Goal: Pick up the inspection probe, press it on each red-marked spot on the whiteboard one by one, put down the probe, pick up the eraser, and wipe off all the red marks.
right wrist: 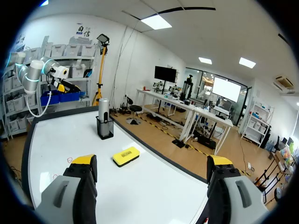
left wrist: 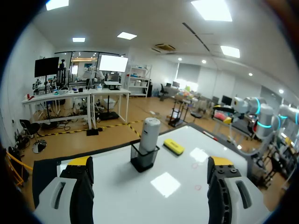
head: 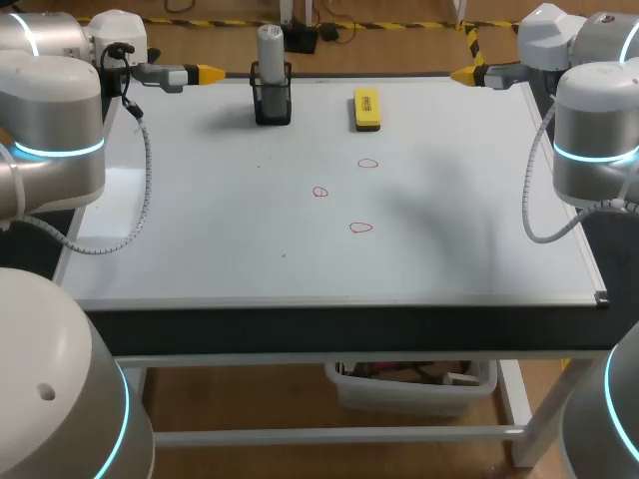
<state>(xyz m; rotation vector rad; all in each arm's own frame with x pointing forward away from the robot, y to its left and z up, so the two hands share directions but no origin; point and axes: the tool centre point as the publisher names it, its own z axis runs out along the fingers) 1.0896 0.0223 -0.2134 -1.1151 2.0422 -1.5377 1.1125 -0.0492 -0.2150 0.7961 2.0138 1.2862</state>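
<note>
A grey cylindrical inspection probe (head: 271, 47) stands upright in a black holder (head: 272, 102) at the back of the whiteboard (head: 200, 230). To its right lies a yellow eraser (head: 366, 109). Three red marks (head: 368, 164) (head: 320, 192) (head: 360, 228) sit near the board's middle. My left gripper (head: 205, 73) is open at the back left edge, its tips pointing toward the probe (left wrist: 149, 134). My right gripper (head: 467, 74) is open at the back right edge. The right wrist view has the eraser (right wrist: 126, 156) ahead of the fingers and the probe (right wrist: 103, 112) farther off.
The whiteboard covers nearly the whole tabletop, with a dark table rim (head: 339, 329) along its front. My two arm bodies (head: 55, 130) (head: 599, 140) stand over the left and right edges. A clear bin (head: 409, 384) sits under the table.
</note>
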